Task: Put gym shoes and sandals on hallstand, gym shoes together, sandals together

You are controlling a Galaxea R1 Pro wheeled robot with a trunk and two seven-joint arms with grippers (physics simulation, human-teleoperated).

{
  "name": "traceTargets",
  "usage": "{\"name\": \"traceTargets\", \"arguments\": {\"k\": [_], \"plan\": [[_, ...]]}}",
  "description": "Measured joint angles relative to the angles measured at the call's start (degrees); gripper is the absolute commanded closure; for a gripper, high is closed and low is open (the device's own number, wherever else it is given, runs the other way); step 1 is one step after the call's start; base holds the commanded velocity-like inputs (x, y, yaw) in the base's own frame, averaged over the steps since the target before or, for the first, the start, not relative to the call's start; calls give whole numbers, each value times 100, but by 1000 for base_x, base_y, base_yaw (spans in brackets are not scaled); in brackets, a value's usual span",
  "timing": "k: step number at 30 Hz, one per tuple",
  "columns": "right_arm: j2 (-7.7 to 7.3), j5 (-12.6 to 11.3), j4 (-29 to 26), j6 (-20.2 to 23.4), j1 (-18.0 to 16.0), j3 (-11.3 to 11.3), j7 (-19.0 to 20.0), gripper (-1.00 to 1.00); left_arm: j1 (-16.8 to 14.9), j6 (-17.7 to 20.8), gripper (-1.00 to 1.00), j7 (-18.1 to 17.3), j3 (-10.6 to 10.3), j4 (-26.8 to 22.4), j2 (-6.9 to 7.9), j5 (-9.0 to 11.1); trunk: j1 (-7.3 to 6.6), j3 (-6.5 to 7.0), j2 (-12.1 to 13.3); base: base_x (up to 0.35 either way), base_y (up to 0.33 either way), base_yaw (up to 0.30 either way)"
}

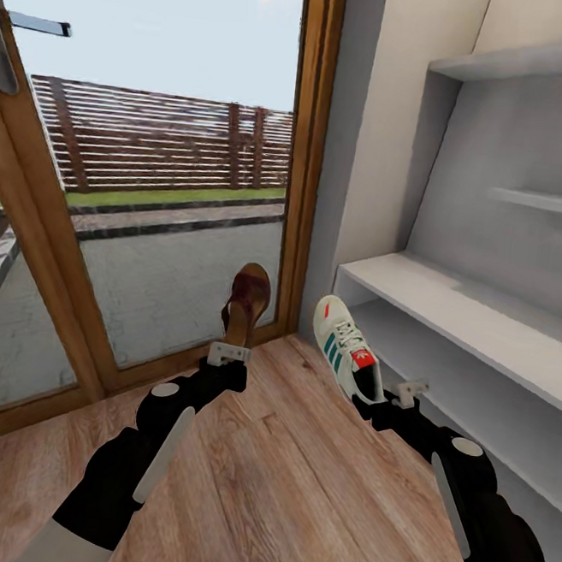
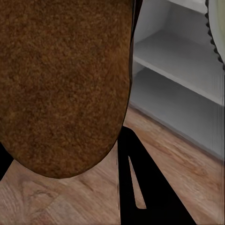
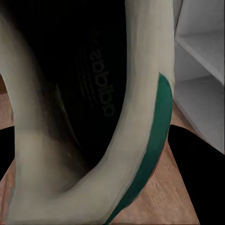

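Sandal (image 1: 246,305) up in my left gripper (image 1: 228,353), clamped at the heel, toe pointing at the glass door (image 1: 154,174). Gym shoe (image 1: 348,348) gripped by my right gripper (image 1: 390,393), lifted off the wood floor (image 1: 296,480) just in front of the hallstand (image 1: 475,317), near its low bench top.

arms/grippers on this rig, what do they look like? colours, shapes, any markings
Both arms are glossy black, made of rounded, bulbous segments, each with a pale grey disc cap at a joint and a long light-grey strip along the forearm. The left gripper and right gripper are small, light grey and angular. No cables or lettering visible.
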Motion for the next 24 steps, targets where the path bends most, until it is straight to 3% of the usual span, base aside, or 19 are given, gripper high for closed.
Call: {"name": "traceTargets", "arguments": {"k": [15,24], "plan": [[0,5,0,0,0,-1,0,100,0,0,100,0,0,0,0,0,0,0,0,0,8,-266],[0,1,0,-4,0,-1,-1,100,-1,3,100,0,-1,0,-3,1,-2,0,0,49,257,-266]]}}
